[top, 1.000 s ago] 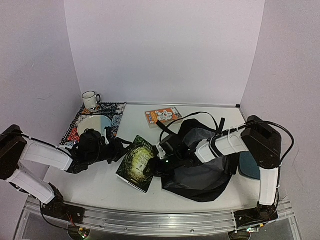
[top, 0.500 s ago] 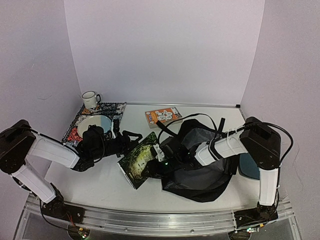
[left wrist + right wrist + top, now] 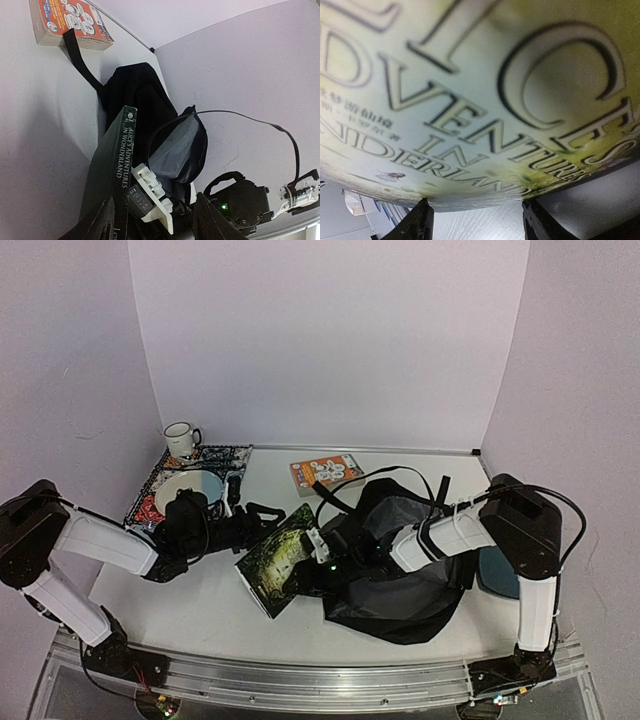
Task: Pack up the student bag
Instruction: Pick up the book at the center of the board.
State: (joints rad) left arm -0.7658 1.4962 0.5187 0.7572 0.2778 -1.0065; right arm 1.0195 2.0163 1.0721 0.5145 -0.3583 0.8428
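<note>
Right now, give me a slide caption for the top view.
Left gripper and right gripper meet at a tilted green book beside the black student bag.

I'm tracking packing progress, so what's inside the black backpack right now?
In the student bag only grey lining shows, and no item. Its depths are covered by black fabric folds and the right arm. The green book is outside it.

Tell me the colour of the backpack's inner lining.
Grey lining inside the black student bag; clearest in the left wrist view.
</note>
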